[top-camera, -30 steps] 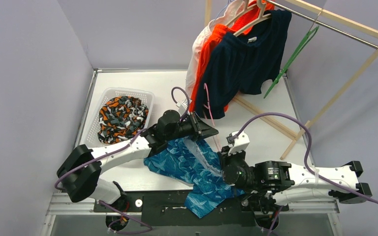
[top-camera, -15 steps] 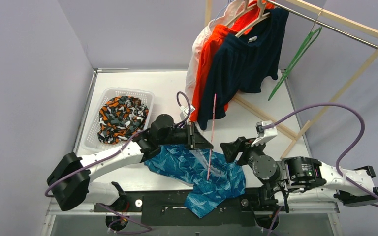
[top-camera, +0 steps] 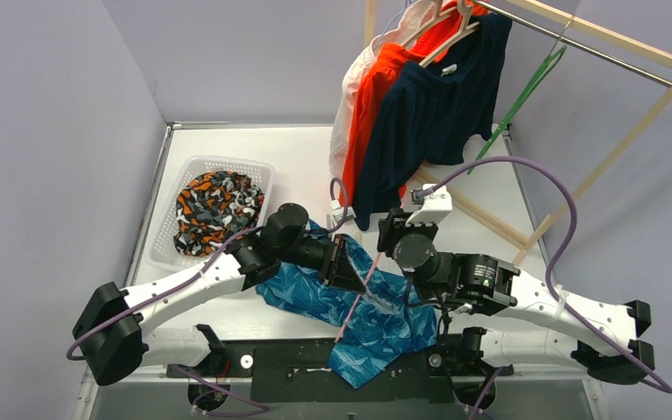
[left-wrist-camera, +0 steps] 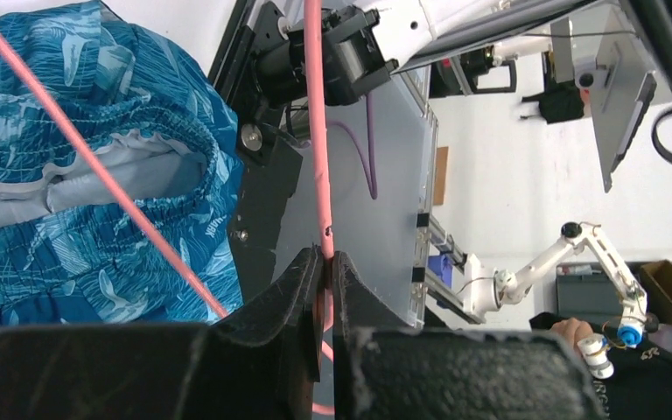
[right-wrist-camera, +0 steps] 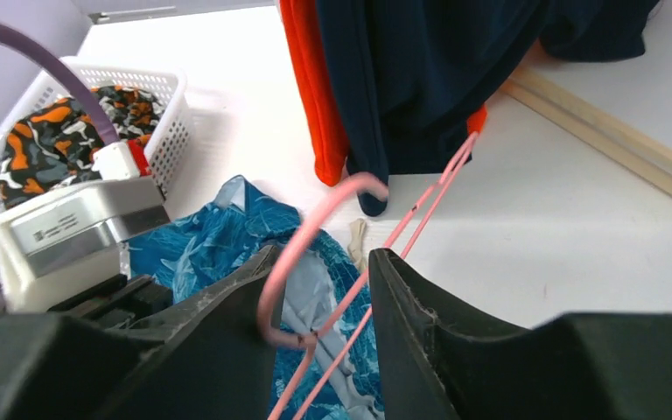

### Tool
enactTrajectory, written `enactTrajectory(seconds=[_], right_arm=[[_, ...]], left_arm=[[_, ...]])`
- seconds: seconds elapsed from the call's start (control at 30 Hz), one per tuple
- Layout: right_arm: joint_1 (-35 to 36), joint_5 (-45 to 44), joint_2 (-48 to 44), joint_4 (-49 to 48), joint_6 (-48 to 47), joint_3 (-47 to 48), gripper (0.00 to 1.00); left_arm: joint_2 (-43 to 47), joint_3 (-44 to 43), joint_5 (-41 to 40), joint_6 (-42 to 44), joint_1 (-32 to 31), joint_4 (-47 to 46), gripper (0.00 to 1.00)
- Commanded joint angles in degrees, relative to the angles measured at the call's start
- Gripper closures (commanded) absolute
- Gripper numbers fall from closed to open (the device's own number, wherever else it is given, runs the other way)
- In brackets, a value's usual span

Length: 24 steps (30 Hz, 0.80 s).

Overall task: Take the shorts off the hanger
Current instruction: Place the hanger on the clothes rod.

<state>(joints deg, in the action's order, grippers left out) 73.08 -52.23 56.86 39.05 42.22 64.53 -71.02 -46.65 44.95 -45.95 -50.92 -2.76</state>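
The teal-blue wavy-patterned shorts point(top-camera: 376, 324) lie loose on the table at the near edge, off the pink hanger point(top-camera: 359, 293); they also show in the left wrist view point(left-wrist-camera: 52, 175) and the right wrist view point(right-wrist-camera: 201, 254). My left gripper point(top-camera: 354, 271) is shut on the pink hanger's wire point(left-wrist-camera: 315, 131). My right gripper point(top-camera: 387, 234) is open, its fingers on either side of the hanger's hook point(right-wrist-camera: 315, 236). The camouflage shorts point(top-camera: 214, 206) lie in the basket. The navy shorts point(top-camera: 433, 105), orange shorts point(top-camera: 374, 96) and white shorts point(top-camera: 350, 87) hang on the rack.
The white basket point(top-camera: 194, 164) stands at the left. The wooden rack point(top-camera: 612, 39) stands at the back right, with a bare green hanger point(top-camera: 521, 101) on its rail. The rack's base bar point(right-wrist-camera: 612, 140) lies across the table.
The left gripper has moved and tilted the pink hanger toward the near edge. The right arm pulled away to the right, then swung back to the hanger's hook.
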Motion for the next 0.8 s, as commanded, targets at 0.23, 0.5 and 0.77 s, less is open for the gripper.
enactTrajectory(seconds=[0.23, 0.5, 0.77], right_arm=[[-10.05, 28.77, -4.68, -20.75, -16.99, -7.35, 0.62], [-11.6, 27.36, -7.17, -23.95, -16.79, -10.73, 0.9], [-11.67, 23.47, -3.9, -17.13, -14.86, -5.79, 1.0]], left_arm=[[3.03, -1.66, 8.33, -0.17, 0.01, -5.88, 1.0], [3.69, 0.87, 9.91, -5.81, 1.75, -12.88, 1.0], [4.26, 0.81, 8.87, -5.32, 3.45, -11.13, 0.52]])
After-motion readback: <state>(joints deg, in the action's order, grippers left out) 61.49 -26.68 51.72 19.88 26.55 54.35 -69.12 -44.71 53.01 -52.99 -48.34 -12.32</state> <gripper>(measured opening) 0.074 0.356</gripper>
